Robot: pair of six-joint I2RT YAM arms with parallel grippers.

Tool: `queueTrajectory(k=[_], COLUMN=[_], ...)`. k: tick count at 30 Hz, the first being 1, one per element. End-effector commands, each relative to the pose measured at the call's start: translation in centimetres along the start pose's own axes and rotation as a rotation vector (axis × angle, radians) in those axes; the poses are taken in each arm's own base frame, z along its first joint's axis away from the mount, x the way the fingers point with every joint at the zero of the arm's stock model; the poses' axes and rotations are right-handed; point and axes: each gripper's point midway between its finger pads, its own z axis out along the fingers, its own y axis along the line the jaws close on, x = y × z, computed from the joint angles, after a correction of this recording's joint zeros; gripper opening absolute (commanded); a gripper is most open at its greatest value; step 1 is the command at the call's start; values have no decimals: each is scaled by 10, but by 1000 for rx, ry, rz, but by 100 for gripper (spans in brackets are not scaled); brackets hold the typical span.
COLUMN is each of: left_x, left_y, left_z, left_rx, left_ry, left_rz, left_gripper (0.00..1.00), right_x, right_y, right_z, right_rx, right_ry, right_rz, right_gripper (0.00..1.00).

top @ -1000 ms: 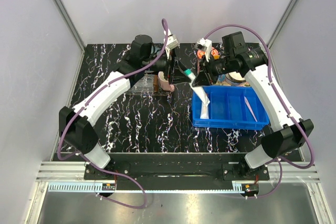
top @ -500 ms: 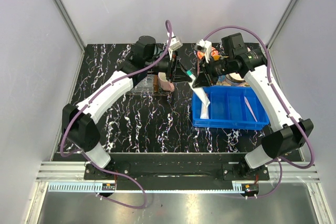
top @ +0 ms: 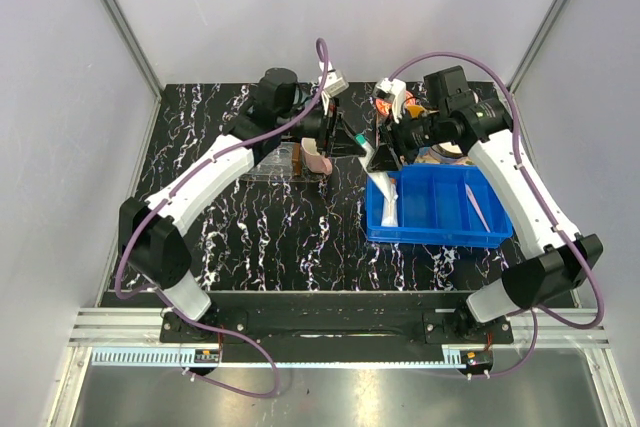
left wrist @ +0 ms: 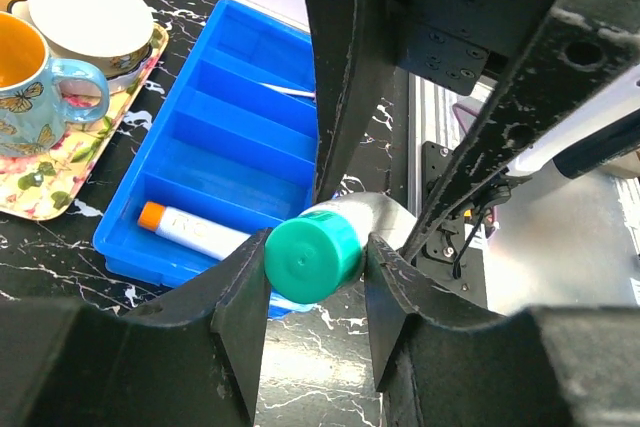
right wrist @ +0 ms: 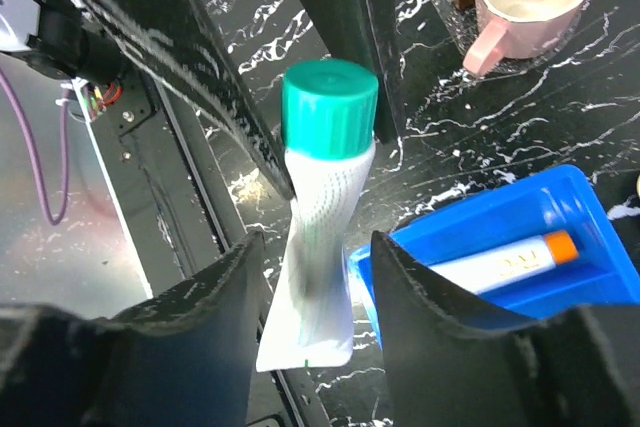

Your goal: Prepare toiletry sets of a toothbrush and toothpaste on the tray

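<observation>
Between tray [top: 272, 161] and bin [top: 430, 237], left gripper [left wrist: 315, 259] pinches the teal tube [right wrist: 318, 227], right gripper [right wrist: 318, 252] spread; orange tube [left wrist: 195, 230] and toothbrush [top: 478, 209] wait, binned.

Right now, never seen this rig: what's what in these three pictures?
Two robot arms bolted to a black marbled table. One picture looks down from overhead; the others come from cameras on each wrist. The left end effector grips the teal cap of a small white toothpaste tube; the right end effector stands open around its crimped tail. A blue plastic bin holds an orange-capped white tube and a slim pale-pink toothbrush. The clear plastic tray sits partly under the left arm.
</observation>
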Motion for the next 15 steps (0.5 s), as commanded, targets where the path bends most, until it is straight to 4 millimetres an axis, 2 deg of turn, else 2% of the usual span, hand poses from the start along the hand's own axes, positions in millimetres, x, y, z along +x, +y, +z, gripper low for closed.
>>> queueTrajectory(k=[1,5,7,8,12,15], left_x=[-43,-55,-53,-61,-66,-69], left_y=[-17,-19,-11,-13,-5,-3], left_z=[-21,-37,-45,-49,-62,-67], left_rx=[-10,0,-21,-17,-43,-63], left_ry=[-110,-167,-176,-207,-240,-255], left_rz=[94,71,30,37,-8,-25], left_gripper=[0,0,0,0,0,0], right_x=[-7,1,4,4,4,-4], right_y=[5,1,0,0,-2,-6], right_z=[-13,-15,-16,-17,-19,-24], right_rx=[64,97,112,118,148,191], right_ry=[-36,-25,-27,-29,-51,-86], right_rz=[-53,-48,-50,-54,-58,-79], right_gripper=[63,78,84,87,94,98])
